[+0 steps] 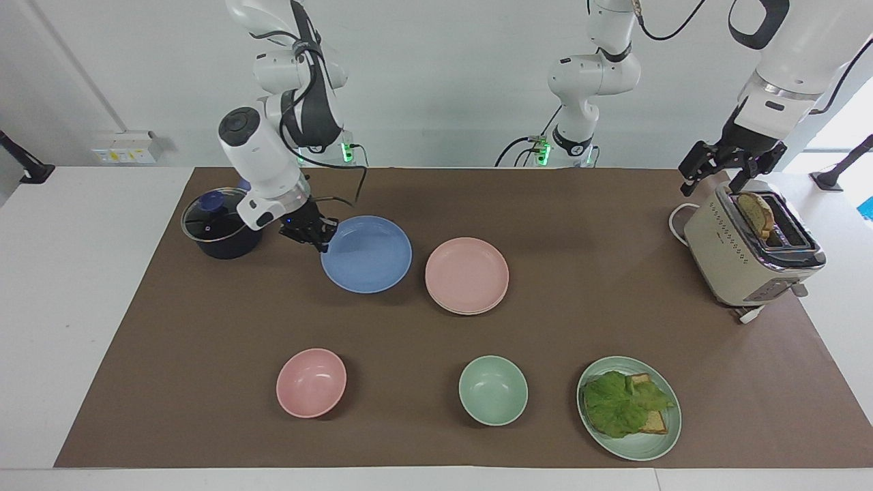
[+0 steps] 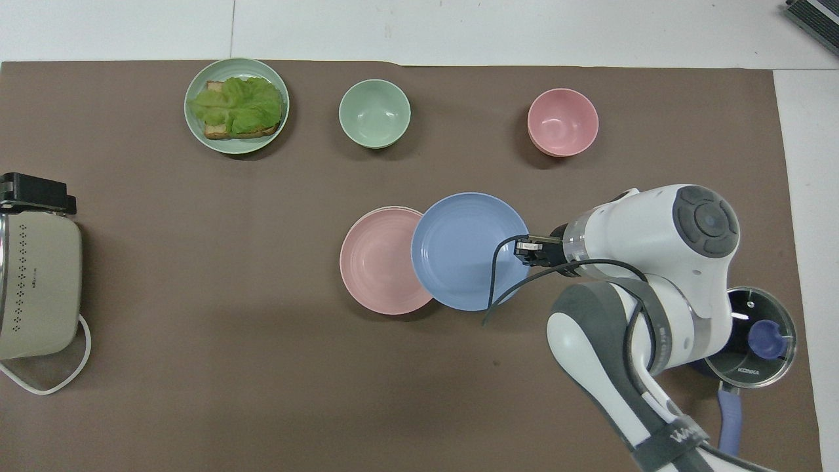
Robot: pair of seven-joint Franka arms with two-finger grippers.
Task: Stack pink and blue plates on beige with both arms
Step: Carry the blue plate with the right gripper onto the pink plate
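My right gripper (image 1: pixel 320 240) (image 2: pixel 524 249) is shut on the rim of the blue plate (image 1: pixel 368 254) (image 2: pixel 467 250) and holds it level above the mat. The plate hangs beside the pink plate (image 1: pixel 466 274) (image 2: pixel 380 259), toward the right arm's end of the table. In the overhead view its edge covers the pink plate's rim. The pink plate lies mid-table on the beige plate (image 1: pixel 477 311), of which only a thin rim shows. My left gripper (image 1: pixel 723 167) (image 2: pixel 33 193) waits open over the toaster.
A cream toaster (image 1: pixel 750 252) with bread stands at the left arm's end. A dark lidded pot (image 1: pixel 215 228) sits at the right arm's end. Farther from the robots are a pink bowl (image 1: pixel 311 382), a green bowl (image 1: pixel 492 390) and a green plate (image 1: pixel 638 450) with lettuce and bread.
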